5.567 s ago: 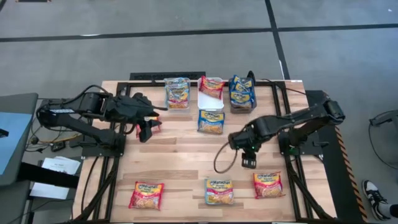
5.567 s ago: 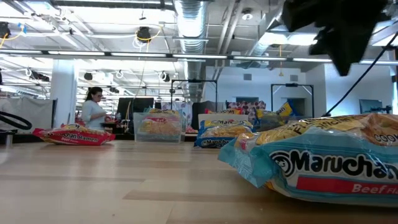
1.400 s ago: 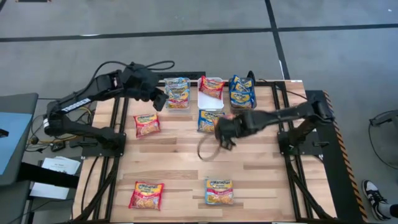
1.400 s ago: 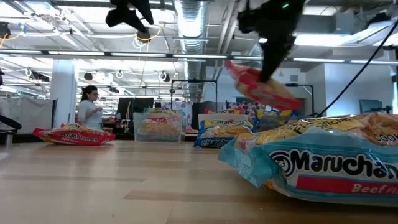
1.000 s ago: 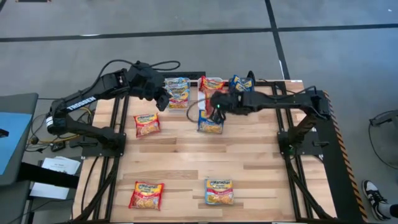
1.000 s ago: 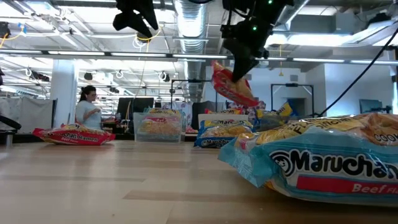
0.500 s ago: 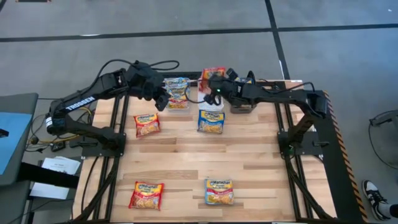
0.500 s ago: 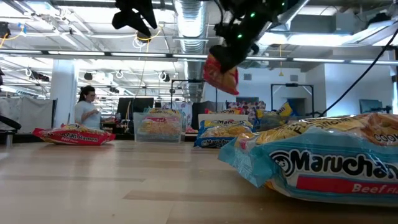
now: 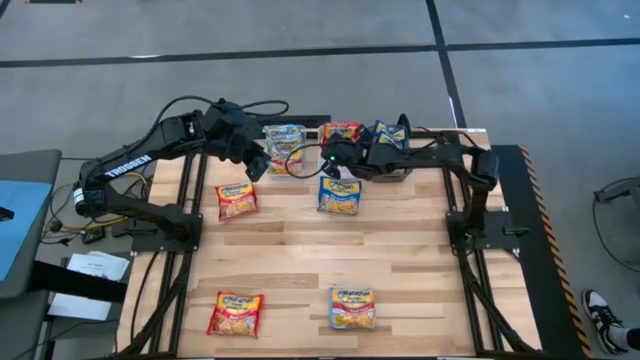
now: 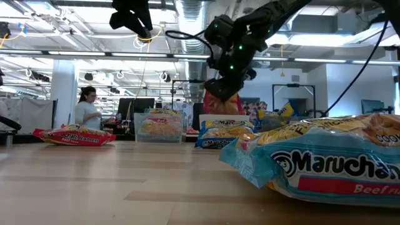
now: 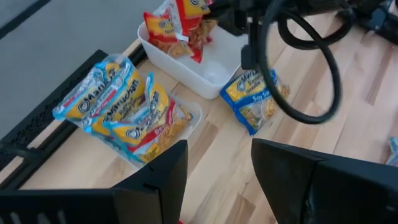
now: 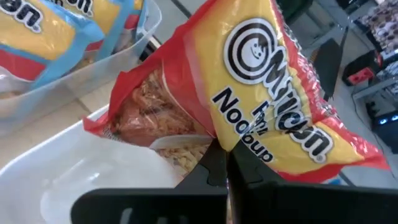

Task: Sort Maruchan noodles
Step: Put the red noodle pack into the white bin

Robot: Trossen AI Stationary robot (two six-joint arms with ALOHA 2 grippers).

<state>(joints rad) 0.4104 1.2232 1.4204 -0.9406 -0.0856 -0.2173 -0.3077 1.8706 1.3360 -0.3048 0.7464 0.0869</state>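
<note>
The right gripper (image 9: 335, 160) has its fingers (image 12: 211, 163) pressed together on the lower edge of a red packet (image 12: 249, 106), pinching it; the packet hangs above the white bin (image 9: 340, 152) at the far edge of the table (image 9: 300, 260); in the low view the red packet (image 10: 220, 100) hangs tilted below the gripper (image 10: 228, 78); a second red packet (image 11: 163, 28) already stands inside the white bin (image 11: 186, 65).

The left gripper (image 9: 255, 160) hovers beside the clear bin (image 9: 285, 150) with its fingers (image 11: 163, 180) spread and nothing between them; in its wrist view the clear bin (image 11: 186, 115) holds several blue-edged packets (image 11: 127, 106).

Other packets noted on the table: a blue packet (image 9: 340, 195) lies flat just in front of the white bin; a red packet on the left (image 9: 236, 199) lies flat in front of the left gripper; a near-left red packet (image 9: 235, 313) and a near-centre blue packet (image 9: 353, 307) lie flat close to the near edge, well apart from the bins; blue packets (image 9: 390, 135) stand in the dark bin (image 9: 388, 168) to the right of the white one.

A person (image 10: 86, 107) stands in the room beyond the table.
</note>
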